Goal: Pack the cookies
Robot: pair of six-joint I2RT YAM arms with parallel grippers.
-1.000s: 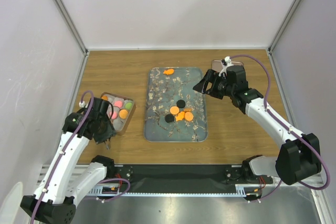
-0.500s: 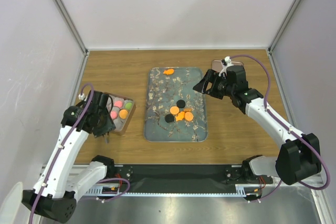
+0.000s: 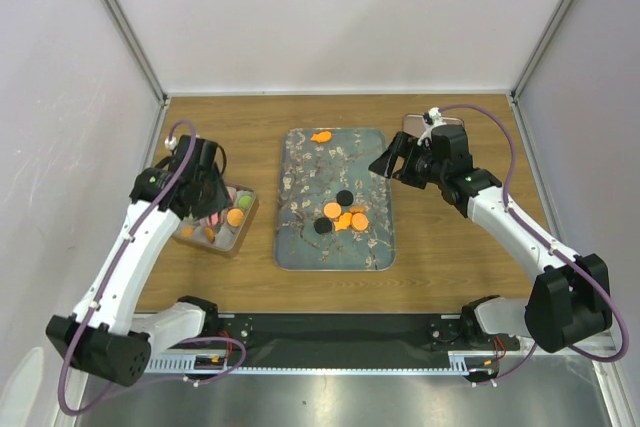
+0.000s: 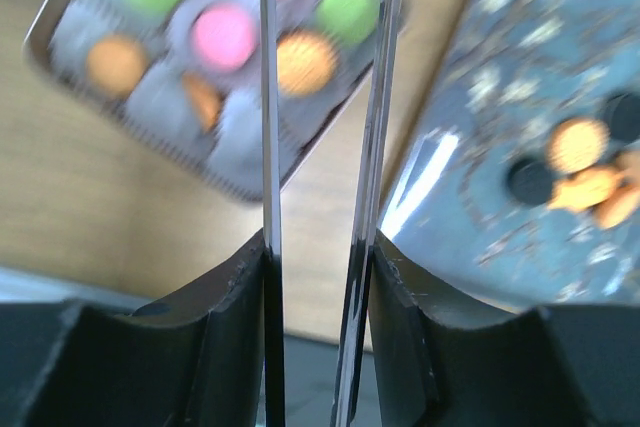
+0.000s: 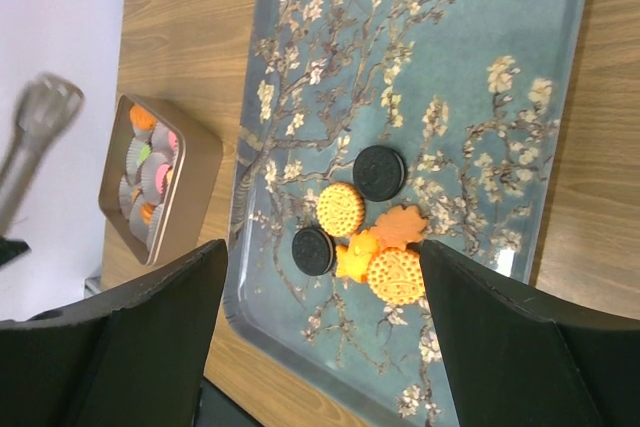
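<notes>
Several cookies lie on the floral tray (image 3: 310, 172): two black ones (image 3: 343, 197), round orange ones (image 3: 331, 210) and an irregular orange piece (image 3: 321, 136) at the far end. More cookies, orange, pink and green (image 4: 222, 35), sit in paper cups in a metal box (image 3: 222, 240). My left gripper (image 3: 205, 192) is shut on metal tongs (image 4: 268, 97) and holds them over the box. The tong blades stand apart with nothing between them. My right gripper (image 3: 385, 165) is open and empty above the tray's right edge, behind and to the right of the cookie cluster (image 5: 340, 209).
The box (image 5: 190, 177) stands left of the tray on the wooden table. A small pinkish flat object (image 3: 445, 121) lies behind my right gripper, partly hidden. Walls close the table at the left, back and right.
My left arm has swung from the near left edge away from me and now holds the tongs over the box. The right arm has not moved.
</notes>
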